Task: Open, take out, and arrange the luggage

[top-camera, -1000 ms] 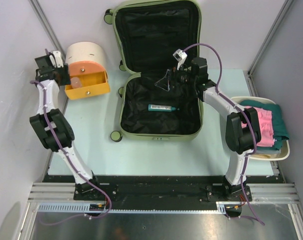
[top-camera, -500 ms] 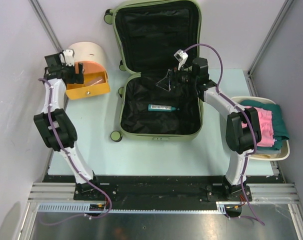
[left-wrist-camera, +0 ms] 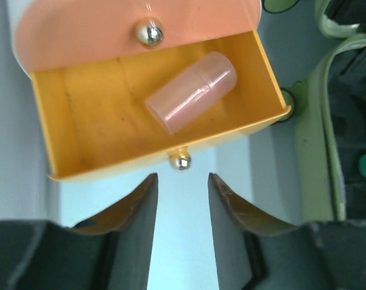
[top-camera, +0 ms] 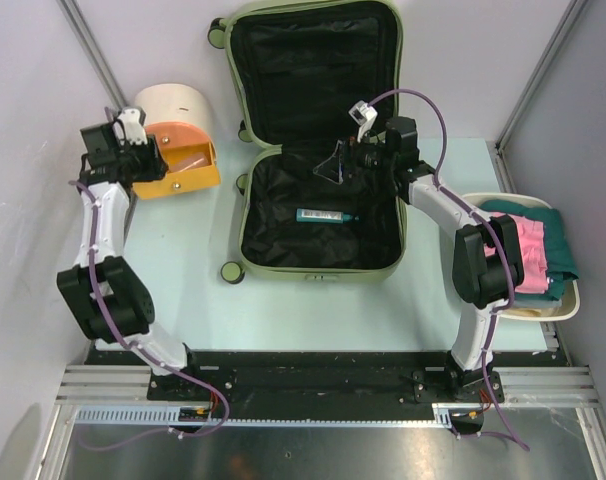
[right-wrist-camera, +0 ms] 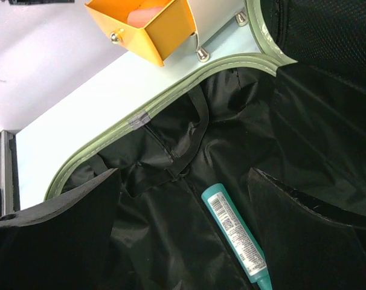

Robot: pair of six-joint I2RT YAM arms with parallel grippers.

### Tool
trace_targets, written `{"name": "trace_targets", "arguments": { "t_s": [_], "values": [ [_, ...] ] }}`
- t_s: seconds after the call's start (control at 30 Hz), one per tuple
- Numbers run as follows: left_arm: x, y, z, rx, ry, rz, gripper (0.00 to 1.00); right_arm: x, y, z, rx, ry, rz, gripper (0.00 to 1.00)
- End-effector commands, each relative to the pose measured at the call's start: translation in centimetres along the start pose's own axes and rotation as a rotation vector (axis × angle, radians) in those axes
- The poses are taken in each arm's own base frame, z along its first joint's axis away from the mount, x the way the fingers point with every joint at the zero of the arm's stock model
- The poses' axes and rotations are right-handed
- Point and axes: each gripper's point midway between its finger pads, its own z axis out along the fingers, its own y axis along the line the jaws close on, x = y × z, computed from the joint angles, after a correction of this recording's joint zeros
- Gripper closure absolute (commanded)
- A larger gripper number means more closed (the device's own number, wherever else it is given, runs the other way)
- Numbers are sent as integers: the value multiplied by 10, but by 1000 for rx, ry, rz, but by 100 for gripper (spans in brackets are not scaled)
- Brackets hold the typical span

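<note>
One piece of luggage [top-camera: 323,268] lies open, four small green wheels [top-camera: 233,271] along its left side and one teal tube [top-camera: 328,215] inside. One drum-shaped container [top-camera: 171,102] has one orange drawer [top-camera: 178,180] out, holding one pink bottle [left-wrist-camera: 192,92]; two metal knobs [left-wrist-camera: 148,31] show in the left wrist view. One white basin [top-camera: 573,300] holds two visible folded garments, one green [top-camera: 553,235], one pink [top-camera: 528,255]. Two robot arms [top-camera: 98,230] flank the scene.

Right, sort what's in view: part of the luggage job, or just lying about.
Job: luggage, open; teal tube inside it; orange drawer holding a pink bottle.
Lying about, perhaps a drop-off spot: white basin of clothes.
</note>
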Motion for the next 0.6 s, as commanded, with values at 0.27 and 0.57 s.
{"name": "trace_targets", "arguments": {
  "t_s": [0.27, 0.57],
  "values": [
    [35, -16, 29, 37, 75, -266, 67, -14, -1, -7, 68, -1, -53, 8],
    [-1, 3, 79, 17, -38, -274, 67, -12, -28, -22, 170, -11, 15, 6]
  ]
}}
